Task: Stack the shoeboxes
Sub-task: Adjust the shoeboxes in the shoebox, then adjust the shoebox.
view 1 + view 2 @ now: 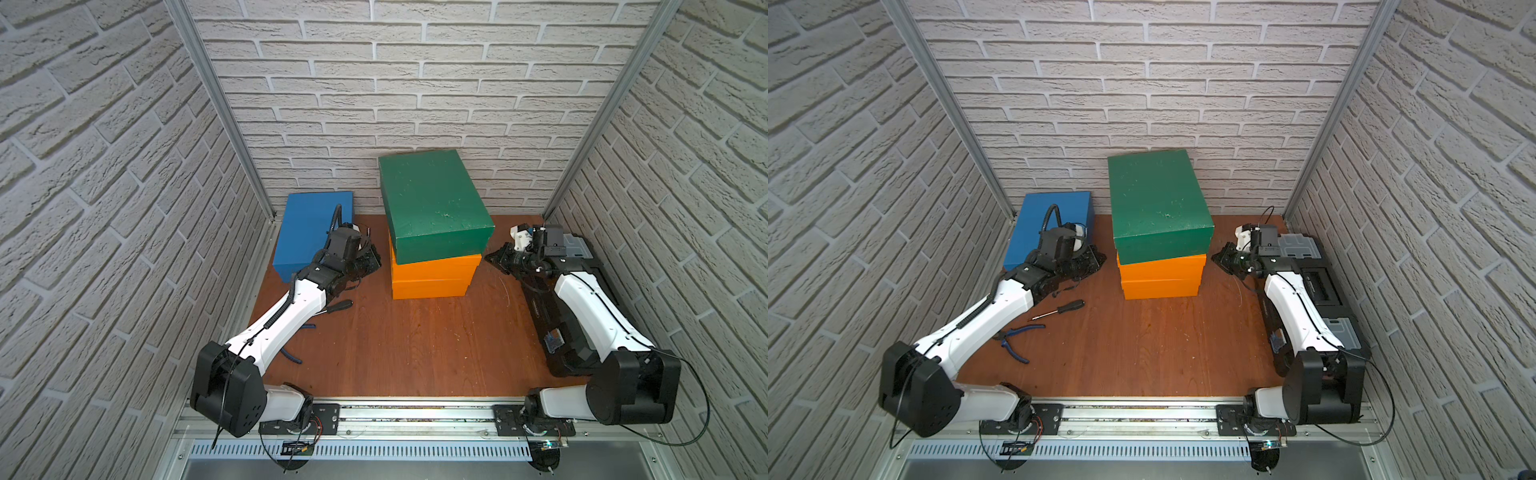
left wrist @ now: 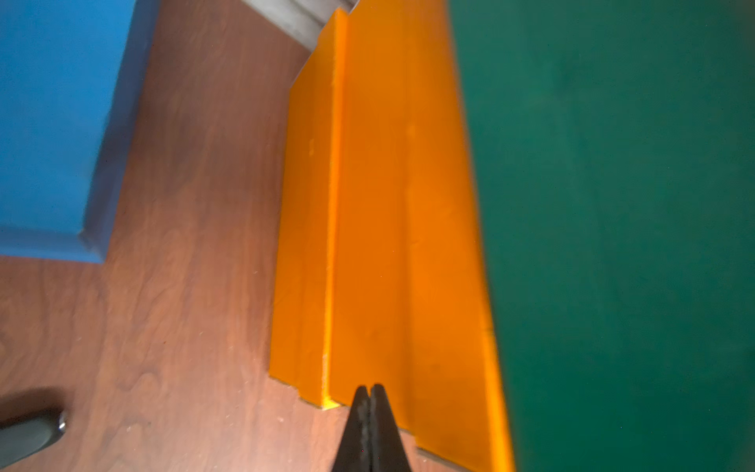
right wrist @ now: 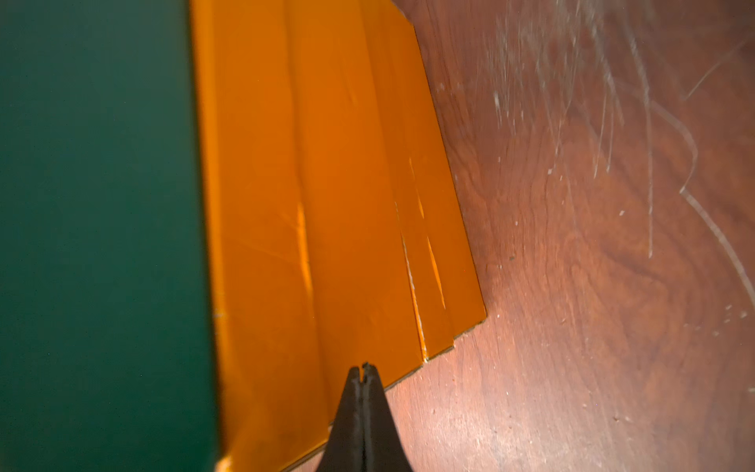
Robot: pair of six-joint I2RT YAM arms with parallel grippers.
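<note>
A dark green shoebox (image 1: pixel 432 203) (image 1: pixel 1156 203) lies on two stacked orange shoeboxes, upper (image 1: pixel 436 268) and lower (image 1: pixel 430 289), at the back centre. The green one sits slightly askew. A blue shoebox (image 1: pixel 305 232) (image 1: pixel 1038 224) lies alone at the back left. My left gripper (image 1: pixel 376 262) (image 2: pixel 369 386) is shut and empty, pointing at the orange stack's left side (image 2: pixel 380 204). My right gripper (image 1: pixel 488 257) (image 3: pixel 363 365) is shut and empty, pointing at the stack's right side (image 3: pixel 327 163). I cannot tell whether either tip touches the stack.
A black toolbox (image 1: pixel 552 299) (image 1: pixel 1316 282) lies along the right wall under my right arm. A screwdriver (image 1: pixel 1059 309) and blue-handled pliers (image 1: pixel 1013 338) lie on the wooden table (image 1: pixel 415 345) beside my left arm. Brick walls close in three sides.
</note>
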